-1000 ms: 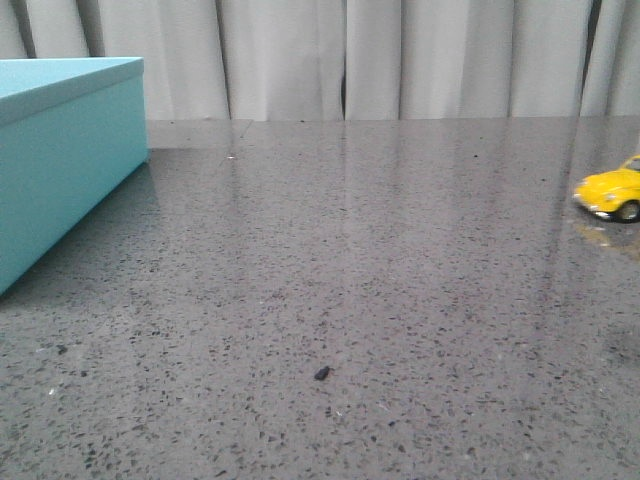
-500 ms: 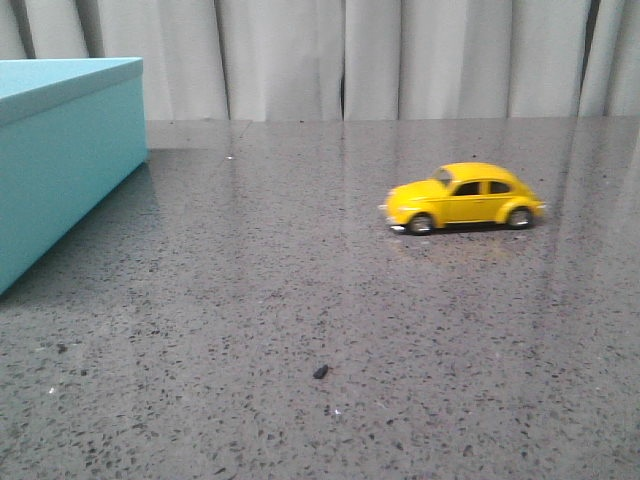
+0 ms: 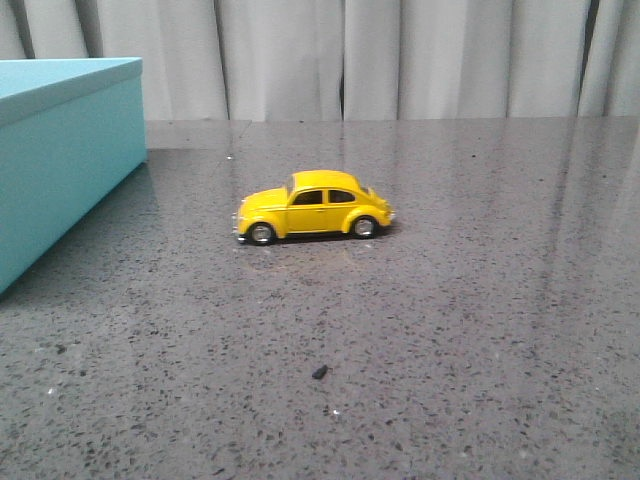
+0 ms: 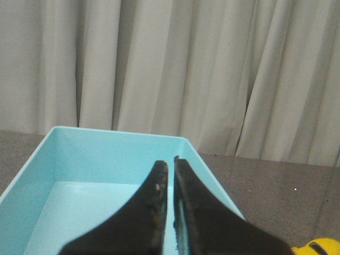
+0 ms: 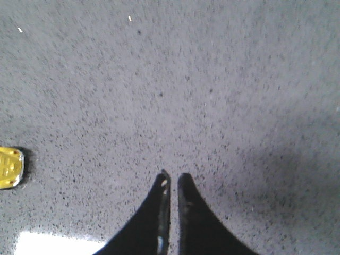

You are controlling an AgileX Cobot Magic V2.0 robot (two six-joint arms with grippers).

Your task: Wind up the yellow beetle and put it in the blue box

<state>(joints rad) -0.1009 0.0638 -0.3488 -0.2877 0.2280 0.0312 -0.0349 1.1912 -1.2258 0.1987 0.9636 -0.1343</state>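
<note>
Both pairs of jaws are almost closed, with only a thin slit between the black fingers, and neither holds anything. The left gripper hangs above the blue box; in the left wrist view the box looks open, with its pale inside floor visible below the fingertips. The right gripper hangs over the bare grey speckled table and touches nothing.

The yellow beetle stands on its four wheels near the middle of the table, a little toward the far edge. It is side-on to the front camera, and its nose points to the left edge, where the box is. The car and the box are apart, with a stretch of bare table between them. The box stands at the far left corner, and part of it is cut off by the picture border.

A small dark crumb lies on the table, closer to the near edge than the car. Pale pleated curtains hang behind the far edge of the table.
</note>
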